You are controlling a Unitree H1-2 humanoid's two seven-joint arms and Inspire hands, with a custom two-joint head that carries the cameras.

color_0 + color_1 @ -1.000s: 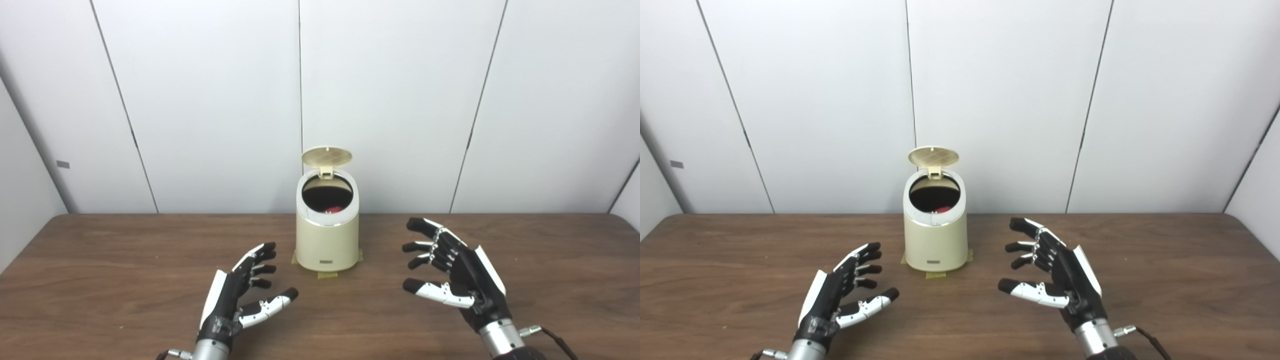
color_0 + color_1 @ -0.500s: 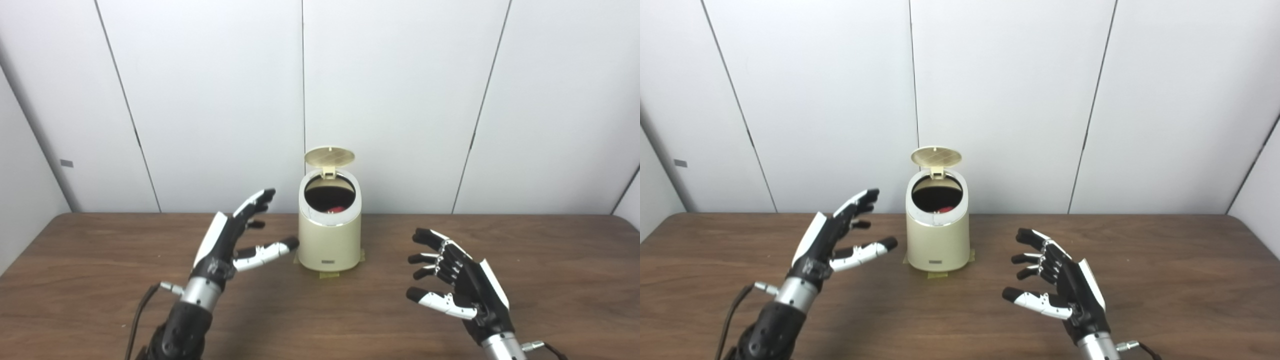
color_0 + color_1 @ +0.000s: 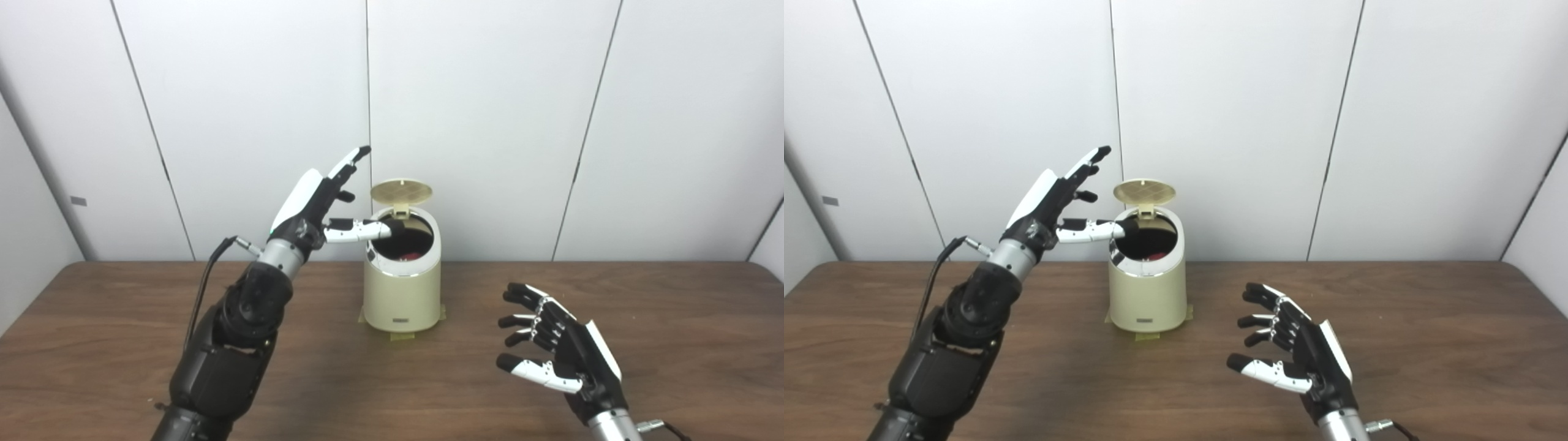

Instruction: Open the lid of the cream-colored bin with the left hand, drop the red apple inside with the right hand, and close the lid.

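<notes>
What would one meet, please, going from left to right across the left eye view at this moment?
left hand → cream-colored bin, its lid up and something red inside → right hand, fingers spread over the table.

Red apple [image 3: 409,255] mostly hidden inside bin [image 3: 402,294], only a sliver shows; left thumb [image 3: 367,230] covers near-left rim; label on bin front unreadable

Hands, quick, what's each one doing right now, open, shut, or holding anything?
Left hand: open, holding nothing, raised beside the bin.
Right hand: open, holding nothing, over the table.
</notes>
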